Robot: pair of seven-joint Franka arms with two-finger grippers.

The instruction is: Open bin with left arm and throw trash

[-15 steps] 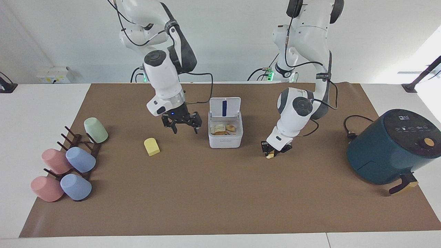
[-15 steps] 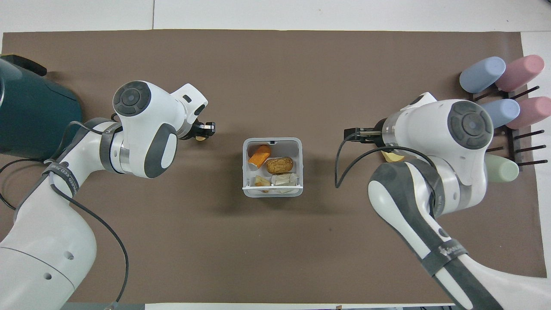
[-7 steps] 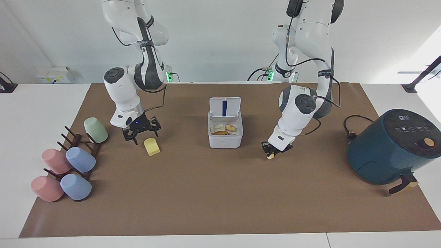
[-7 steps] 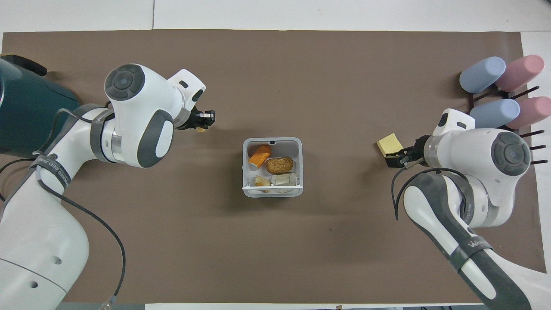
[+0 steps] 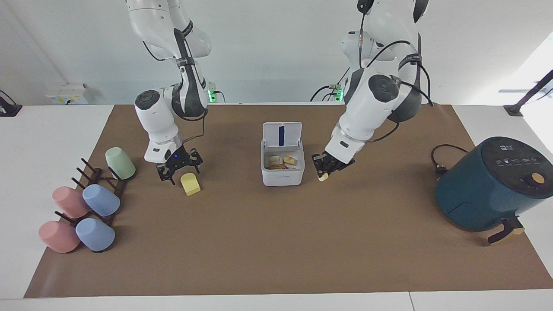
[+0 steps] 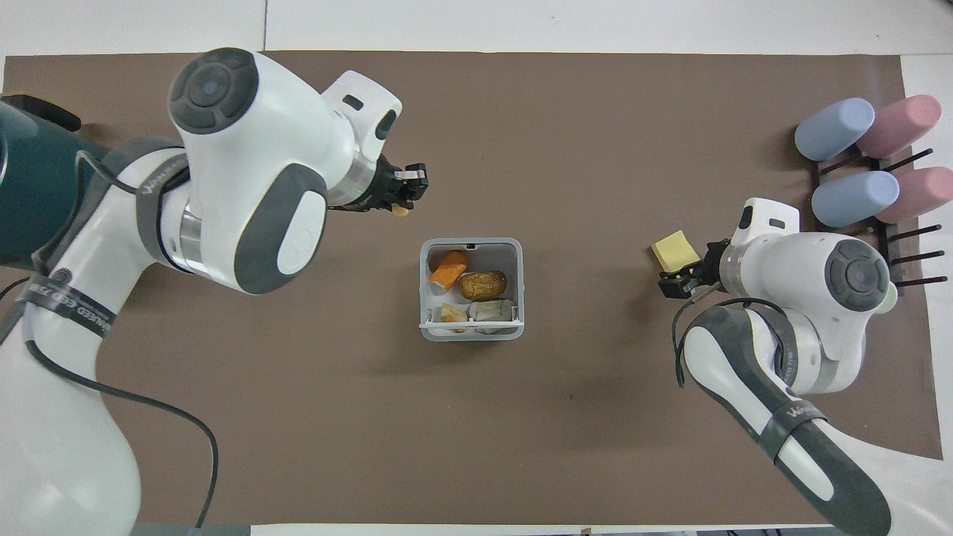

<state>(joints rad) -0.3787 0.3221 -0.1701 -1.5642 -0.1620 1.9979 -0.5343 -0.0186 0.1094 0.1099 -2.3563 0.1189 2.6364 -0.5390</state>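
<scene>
The white bin stands mid-table with its lid upright and open; it also shows in the overhead view. An orange-and-white lump and other scraps lie in it. My left gripper hangs just beside the bin, toward the left arm's end, shut on a small yellow lump; the gripper and the lump show from overhead. My right gripper is open and low, close beside the pale yellow block. The block and the gripper show from overhead.
A dark teal air fryer with its cable stands at the left arm's end of the brown mat. A dark rack of pastel cups lies at the right arm's end, beside the right gripper.
My left gripper has risen and carried the yellow lump up to the bin's side. My right gripper has swung away from the bin to the yellow block and come down beside it.
</scene>
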